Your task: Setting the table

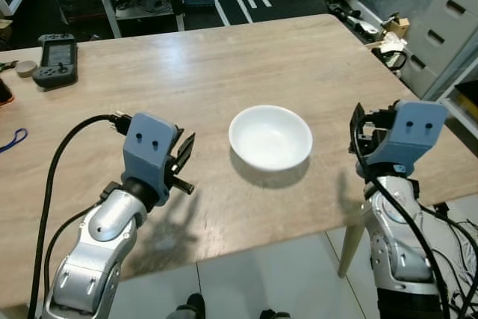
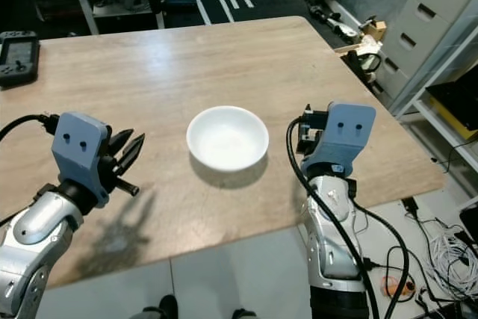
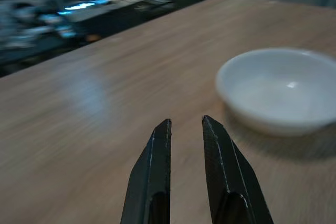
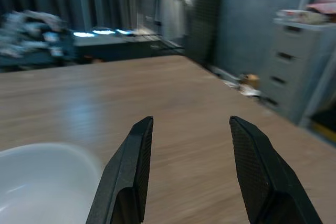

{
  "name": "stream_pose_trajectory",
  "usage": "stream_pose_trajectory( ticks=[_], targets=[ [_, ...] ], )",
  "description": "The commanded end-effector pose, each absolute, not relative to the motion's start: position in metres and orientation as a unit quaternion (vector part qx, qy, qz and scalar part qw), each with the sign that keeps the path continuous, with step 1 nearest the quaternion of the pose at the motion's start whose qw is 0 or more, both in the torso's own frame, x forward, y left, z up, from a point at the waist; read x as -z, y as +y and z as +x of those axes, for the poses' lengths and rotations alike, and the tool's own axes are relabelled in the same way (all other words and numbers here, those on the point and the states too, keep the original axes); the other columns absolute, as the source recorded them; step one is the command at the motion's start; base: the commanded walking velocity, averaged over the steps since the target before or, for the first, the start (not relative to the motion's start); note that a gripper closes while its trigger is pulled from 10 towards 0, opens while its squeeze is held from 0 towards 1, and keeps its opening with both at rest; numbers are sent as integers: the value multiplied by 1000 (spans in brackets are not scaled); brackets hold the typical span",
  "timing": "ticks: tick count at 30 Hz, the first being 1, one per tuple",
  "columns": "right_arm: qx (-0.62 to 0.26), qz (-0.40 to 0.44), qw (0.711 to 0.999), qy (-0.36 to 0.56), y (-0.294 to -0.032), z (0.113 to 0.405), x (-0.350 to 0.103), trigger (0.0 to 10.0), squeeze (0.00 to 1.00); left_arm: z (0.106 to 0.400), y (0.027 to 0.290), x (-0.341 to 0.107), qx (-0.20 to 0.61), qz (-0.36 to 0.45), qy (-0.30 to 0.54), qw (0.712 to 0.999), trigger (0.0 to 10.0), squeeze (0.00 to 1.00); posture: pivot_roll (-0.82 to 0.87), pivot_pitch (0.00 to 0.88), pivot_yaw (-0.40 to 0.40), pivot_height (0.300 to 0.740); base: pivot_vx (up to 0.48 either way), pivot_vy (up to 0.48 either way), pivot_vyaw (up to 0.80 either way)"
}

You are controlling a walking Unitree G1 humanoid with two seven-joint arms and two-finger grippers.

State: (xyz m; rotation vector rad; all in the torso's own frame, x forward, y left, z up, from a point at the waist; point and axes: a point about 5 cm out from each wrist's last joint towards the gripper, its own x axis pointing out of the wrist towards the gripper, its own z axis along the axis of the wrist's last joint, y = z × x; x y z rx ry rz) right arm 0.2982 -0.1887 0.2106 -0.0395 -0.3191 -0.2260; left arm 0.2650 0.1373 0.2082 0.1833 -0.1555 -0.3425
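Bright, even overhead light falls on the wooden bench [image 1: 224,72], leaving a pale sheen across its far half. The white bowl [image 1: 270,137] casts a soft shadow toward the camera. Both wrist views are dimmer, with blurred backgrounds and soft edges.

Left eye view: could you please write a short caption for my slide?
A white bowl sits empty on the wooden table between the left claw and the right claw, neither touching it.
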Motion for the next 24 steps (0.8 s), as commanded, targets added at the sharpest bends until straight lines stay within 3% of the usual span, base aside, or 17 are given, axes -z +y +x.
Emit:
stream_pose_trajectory(
  ticks=[1,19,24],
  targets=[
    [110,-19,982,-151,-186,298,-206,10000,0,264,141,-201,161,90,-62,981,10000,0,54,77,81,740,-322,0,0],
    [111,-21,982,-151,-186,299,-205,10000,0,265,141,-202,160,88,-65,981,10000,0,52,72,81,740,-304,0,0],
    [110,-21,982,-151,-186,299,-205,10000,0,266,141,-202,159,87,-65,981,10000,0,50,70,81,740,-49,0,0]
  ],
)
